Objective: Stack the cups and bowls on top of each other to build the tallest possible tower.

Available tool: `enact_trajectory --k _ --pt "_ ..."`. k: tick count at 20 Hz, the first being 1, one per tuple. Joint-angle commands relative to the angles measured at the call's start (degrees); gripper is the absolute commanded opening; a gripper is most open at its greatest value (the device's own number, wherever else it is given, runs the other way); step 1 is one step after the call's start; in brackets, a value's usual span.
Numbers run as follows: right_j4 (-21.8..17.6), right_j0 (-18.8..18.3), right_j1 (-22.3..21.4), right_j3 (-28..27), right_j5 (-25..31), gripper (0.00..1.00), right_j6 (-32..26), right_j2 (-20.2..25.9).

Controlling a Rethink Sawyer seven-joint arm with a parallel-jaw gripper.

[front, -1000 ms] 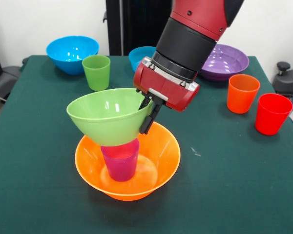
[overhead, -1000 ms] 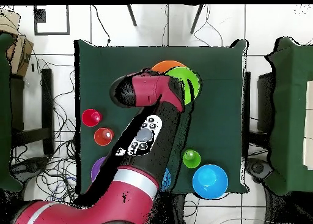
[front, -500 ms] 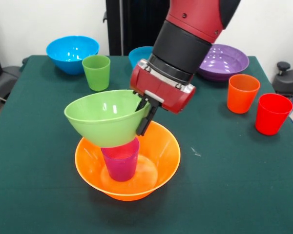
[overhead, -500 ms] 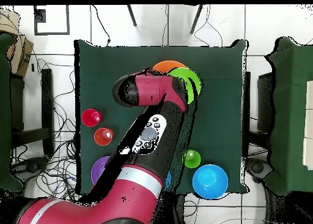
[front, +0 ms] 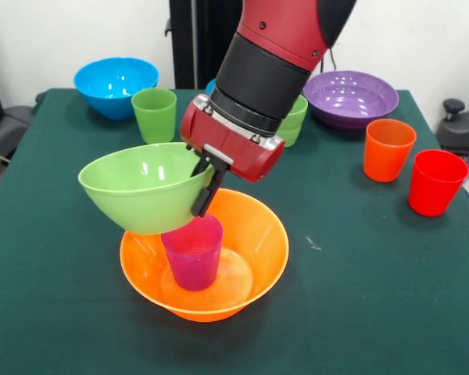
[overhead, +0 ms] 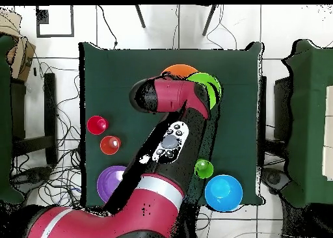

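One green bowl is being pinched at its rim by the gripper, fingers closed on the wall. It is being carried tilted, off-centre over the purple cup just below the gripper inside the orange bowl, probably for seating.
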Motion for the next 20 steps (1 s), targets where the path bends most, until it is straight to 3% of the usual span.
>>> enact_trajectory --k 1,20 --pt "0.0 -0.1 -1.5 -0.9 1.0 0.0 2.2 7.8" --pt "0.8 1.5 -0.5 -2.4 1.8 0.0 4.3 6.0"
